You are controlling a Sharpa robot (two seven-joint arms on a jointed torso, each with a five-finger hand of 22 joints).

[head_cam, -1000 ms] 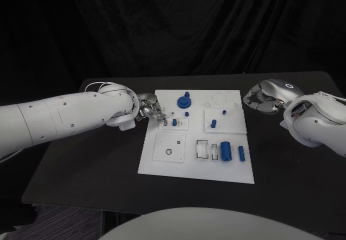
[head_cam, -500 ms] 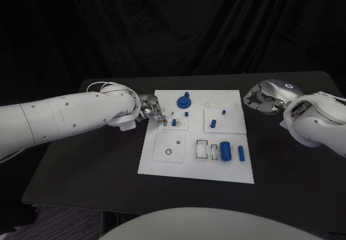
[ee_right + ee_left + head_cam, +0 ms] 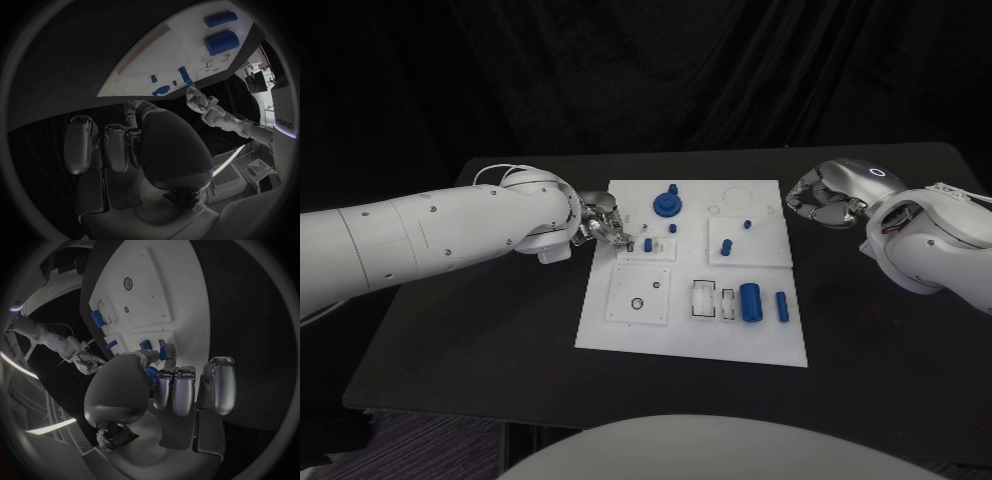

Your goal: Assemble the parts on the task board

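Left hand (image 3: pixel 602 221) sits at the task board's (image 3: pixel 692 345) left edge, fingertips closed on a small blue part (image 3: pixel 648 244). Right hand (image 3: pixel 825 198), fingers curled empty, hovers beside the board's right edge.

Left hand (image 3: pixel 600 222) crowds the task board (image 3: pixel 689 340)'s left edge.

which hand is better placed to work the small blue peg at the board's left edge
Left. The left hand is already at the board edge, fingertips right beside that small blue peg. The right hand sits curled off the far side.
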